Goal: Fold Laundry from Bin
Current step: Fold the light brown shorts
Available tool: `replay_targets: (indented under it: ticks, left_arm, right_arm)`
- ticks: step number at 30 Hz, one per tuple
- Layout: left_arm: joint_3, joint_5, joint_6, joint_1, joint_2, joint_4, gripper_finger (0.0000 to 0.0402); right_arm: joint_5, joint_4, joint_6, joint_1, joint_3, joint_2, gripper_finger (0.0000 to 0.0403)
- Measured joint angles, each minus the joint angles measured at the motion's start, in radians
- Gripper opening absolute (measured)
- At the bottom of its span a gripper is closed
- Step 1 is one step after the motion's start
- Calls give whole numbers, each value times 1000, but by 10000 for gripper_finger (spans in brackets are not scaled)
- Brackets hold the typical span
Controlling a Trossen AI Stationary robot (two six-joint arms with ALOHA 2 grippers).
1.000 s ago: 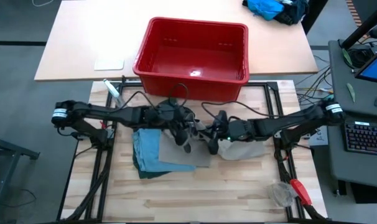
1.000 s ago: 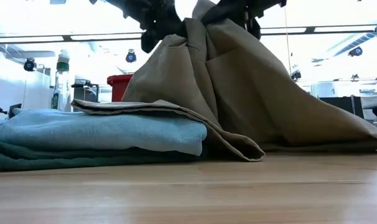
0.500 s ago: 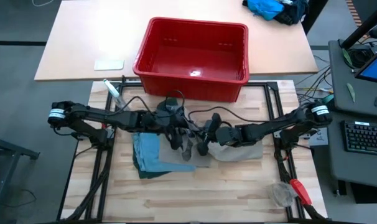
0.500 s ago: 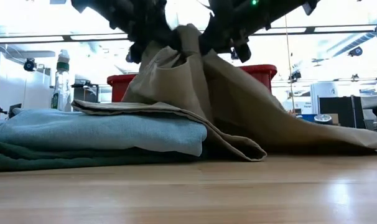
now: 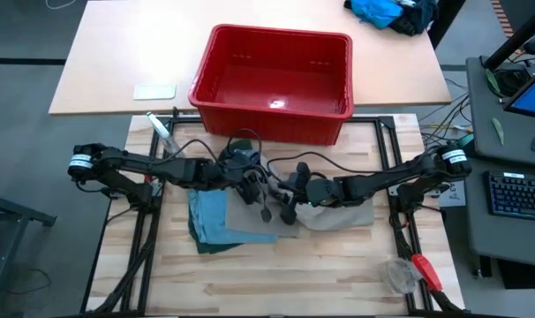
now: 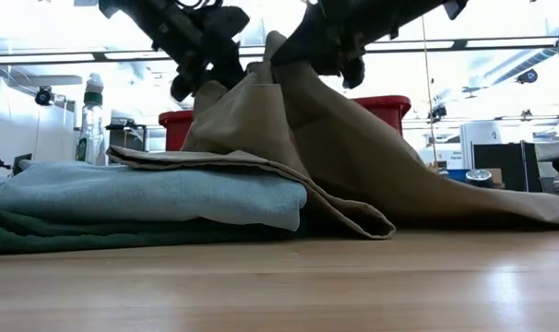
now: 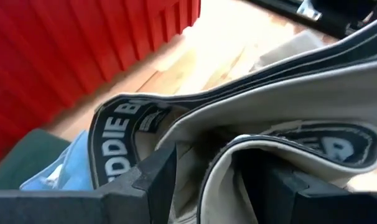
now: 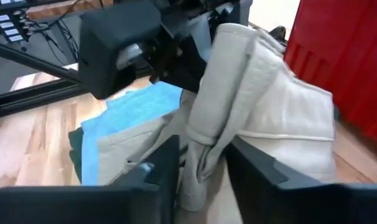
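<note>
Both grippers meet just in front of the red bin [image 5: 273, 79], over the khaki piece [image 5: 338, 212]. Left gripper [image 5: 260, 200] fingers part-open with a khaki fold between them. Right gripper [image 5: 287, 201] likewise, jaws spread around a bunched fold. Blue trousers [image 5: 210, 212] lie on green shorts [image 5: 197, 237], left of the khaki.

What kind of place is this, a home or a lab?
Most likely a robotics lab: two arms mounted on a wooden table, a keyboard on a desk beside it, and ceiling strip lights over an open workspace.
</note>
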Motion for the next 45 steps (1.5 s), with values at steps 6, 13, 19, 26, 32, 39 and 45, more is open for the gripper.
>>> replay_targets:
  ticks: [6,13,19,26,32,39,45]
  left_arm:
    - [0,1,1,-39,0,61,158]
    - [0,1,6,-110,1,131,158]
    - [14,0,19,-119,2,134,158]
    - [104,1,130,-127,-6,48,158]
    - [282,-8,224,-158,-15,-101,158]
    - [416,-8,394,-206,-24,-200,158]
    - [505,-9,461,-220,-30,-297,158]
  right_arm:
    - [2,43,1,0,0,34,205]
    - [2,149,-19,0,0,73,255]
    - [5,147,-52,0,22,80,202]
    - [9,126,-142,10,34,53,30]
    - [-72,44,-210,10,66,-81,24]
    - [-189,-242,-227,12,170,-261,22]
    - [-190,-425,-252,27,212,-334,22]
